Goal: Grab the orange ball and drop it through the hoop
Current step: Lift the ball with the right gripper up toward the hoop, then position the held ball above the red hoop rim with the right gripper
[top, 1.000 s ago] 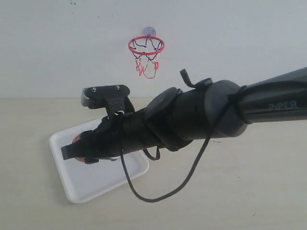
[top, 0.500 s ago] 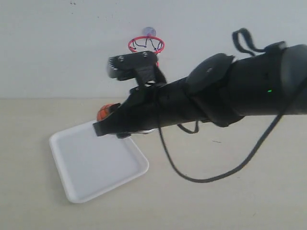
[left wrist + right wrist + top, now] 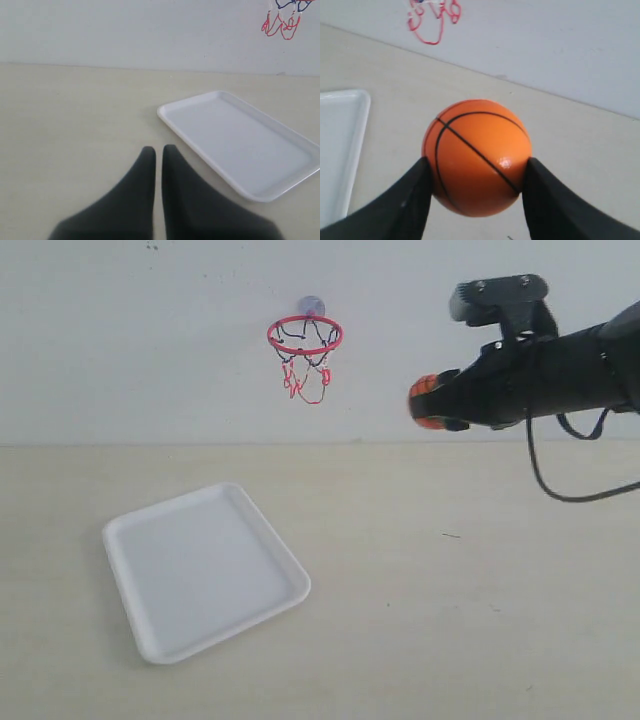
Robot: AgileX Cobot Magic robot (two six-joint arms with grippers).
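The orange ball [image 3: 477, 157] is in the air, clenched between the two fingers of the right gripper [image 3: 476, 169], which press on its opposite sides. In the exterior view the ball sits at the tip of that gripper, well above the table [image 3: 450, 620]. The hoop [image 3: 305, 335] lies at about 10 o'clock from the ball, well apart and slightly higher, fixed to the wall. The white tray [image 3: 200, 570] lies on the table at about 7 o'clock from the ball and holds nothing. The left gripper [image 3: 159, 150] is held nearly level, well above the table and short of the tray, its fingers closed together on nothing.

Expected hazards:
- The ball is below rim height. If you travel straight across, expect it to strike the rim or net from the side.
- The rim is clearly wider than the ball, but an off-centre release may still bounce out.
- The grip is on a smooth curve, so a fast swing may squeeze the ball out.

Count: one ball, one hoop, one tray, two grippers.
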